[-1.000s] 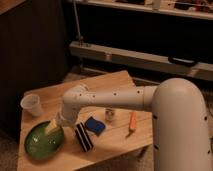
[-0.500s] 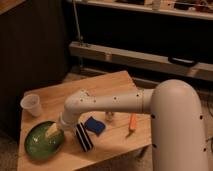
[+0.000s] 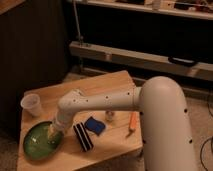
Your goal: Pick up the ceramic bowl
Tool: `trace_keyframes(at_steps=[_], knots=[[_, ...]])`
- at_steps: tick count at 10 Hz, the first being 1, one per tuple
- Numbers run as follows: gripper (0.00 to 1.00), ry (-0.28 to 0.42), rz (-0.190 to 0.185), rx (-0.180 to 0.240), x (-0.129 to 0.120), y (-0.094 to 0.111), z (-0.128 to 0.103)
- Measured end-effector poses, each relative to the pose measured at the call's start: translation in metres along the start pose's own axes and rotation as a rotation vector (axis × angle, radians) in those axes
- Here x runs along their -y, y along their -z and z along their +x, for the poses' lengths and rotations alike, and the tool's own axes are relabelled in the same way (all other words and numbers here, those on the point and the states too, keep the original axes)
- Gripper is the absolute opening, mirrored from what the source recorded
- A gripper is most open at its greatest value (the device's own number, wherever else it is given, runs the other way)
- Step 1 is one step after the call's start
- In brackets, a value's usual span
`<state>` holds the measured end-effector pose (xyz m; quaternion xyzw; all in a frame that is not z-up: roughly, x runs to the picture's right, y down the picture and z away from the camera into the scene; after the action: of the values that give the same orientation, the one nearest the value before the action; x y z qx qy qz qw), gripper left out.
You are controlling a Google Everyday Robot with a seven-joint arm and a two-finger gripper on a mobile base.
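The ceramic bowl (image 3: 39, 144) is a wide, shallow, glossy green dish at the front left corner of the wooden table (image 3: 107, 85). My white arm reaches from the right across the table and bends down to it. My gripper (image 3: 54, 133) is down at the bowl's right rim, its pale fingertips over the inside of the dish.
A small translucent white cup (image 3: 31, 105) stands behind the bowl at the left. A black striped object (image 3: 82, 136) and a blue sponge (image 3: 94, 125) lie just right of the gripper. A small jar (image 3: 109, 116) and an orange carrot-like item (image 3: 133, 121) lie further right.
My arm has lowered and shifted slightly, bringing the gripper further down onto the bowl's right rim. The bowl and other items have not moved.
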<state>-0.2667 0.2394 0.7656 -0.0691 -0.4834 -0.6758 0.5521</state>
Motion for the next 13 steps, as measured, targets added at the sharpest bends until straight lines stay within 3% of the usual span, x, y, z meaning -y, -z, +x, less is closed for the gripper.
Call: trace_keyframes(at_steps=[7, 9, 11, 13], knots=[[0.56, -0.063, -0.045, 0.033, -0.014, -0.013, -0.007], [0.39, -0.073, -0.05, 0.045, -0.013, -0.016, -0.011], [0.31, -0.084, -0.054, 0.051, -0.013, -0.018, -0.013], [0.15, -0.097, -0.063, 0.064, -0.012, -0.021, -0.014]])
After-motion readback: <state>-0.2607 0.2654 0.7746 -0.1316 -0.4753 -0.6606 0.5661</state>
